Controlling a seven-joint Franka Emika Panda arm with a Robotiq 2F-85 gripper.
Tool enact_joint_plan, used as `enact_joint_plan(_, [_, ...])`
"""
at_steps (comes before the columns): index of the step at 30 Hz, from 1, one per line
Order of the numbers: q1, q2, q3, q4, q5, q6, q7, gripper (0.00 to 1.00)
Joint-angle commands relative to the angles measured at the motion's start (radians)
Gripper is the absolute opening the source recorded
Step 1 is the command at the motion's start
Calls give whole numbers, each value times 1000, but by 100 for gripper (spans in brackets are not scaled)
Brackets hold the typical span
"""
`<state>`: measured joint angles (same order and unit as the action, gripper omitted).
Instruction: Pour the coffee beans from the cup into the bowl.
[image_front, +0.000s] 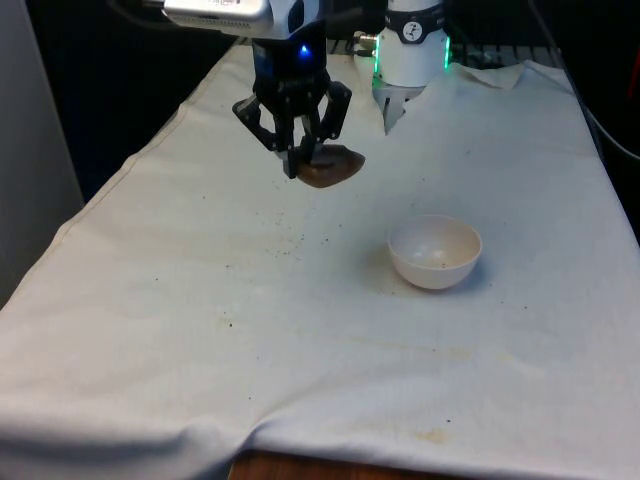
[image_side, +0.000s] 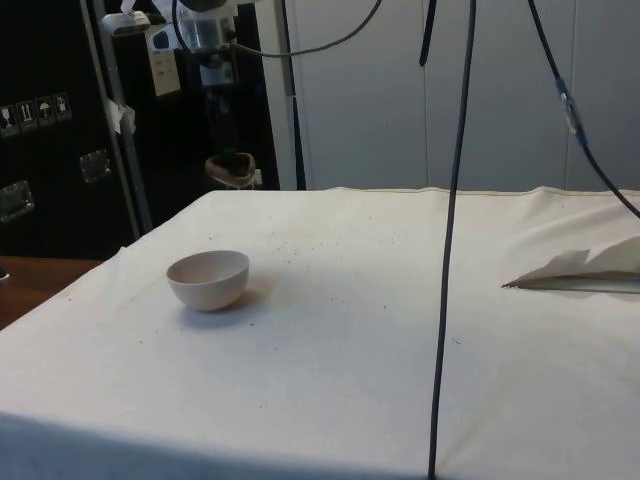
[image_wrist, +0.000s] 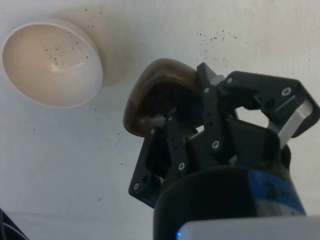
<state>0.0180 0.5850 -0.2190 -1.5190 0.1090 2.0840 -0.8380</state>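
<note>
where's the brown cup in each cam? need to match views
Front view: the small brown cup hangs in the black two-finger gripper, above the cloth, left of the white bowl.
Side view: cup upper left, beyond the bowl.
Wrist view: cup centre, on the fingers.
Shared landmark: bowl.

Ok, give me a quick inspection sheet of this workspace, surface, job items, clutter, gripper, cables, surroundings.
Surface: white cloth over the table, wrinkled, speckled with small dark crumbs.
Job's things: brown cup held in the air, apart from the bowl; white bowl upright on the cloth, just a few dark specks inside.
Clutter: none, just a folded-back flap of the cloth.
Gripper: gripper shut on the cup's rim, above the cloth.
Cables: dark cable hanging down across the side view.
Surroundings: black curtains, dark cabinets.
</note>
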Motion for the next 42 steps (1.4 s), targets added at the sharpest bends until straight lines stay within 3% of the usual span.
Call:
enact_joint_plan(1, [5,6,-5,8,-7,-3,17,3])
enact_joint_plan(2, [1,1,0,2,-1,0,7,3])
enact_joint_plan(3, [7,9,-6,13,-10,-3,30,3])
enact_joint_plan(10, [10,21,-6,30,-31,0,84,3])
enact_joint_plan(11, [3,18,0,26,-22,0,69,3])
enact_joint_plan(12, [11,21,-6,30,-34,0,90,3])
enact_joint_plan(18, [18,22,-6,31,-57,4,135,3])
enact_joint_plan(19, [12,19,0,28,-49,1,123,3])
enact_joint_plan(20, [19,22,-6,31,-61,4,141,3])
enact_joint_plan(27, [28,20,-4,27,-83,7,188,3])
enact_joint_plan(28, [23,19,1,28,-76,1,180,3])
enact_joint_plan(29, [31,19,-4,27,-85,8,195,3])
enact_joint_plan(33, [40,17,-1,26,-101,12,225,3])
enact_joint_plan(35, [43,17,0,26,-108,14,237,3])
enact_joint_plan(36, [37,19,6,29,-102,6,230,3])
enact_joint_plan(37, [45,17,1,25,-111,16,244,3])
enact_joint_plan(42, [52,17,7,24,-131,27,279,3])
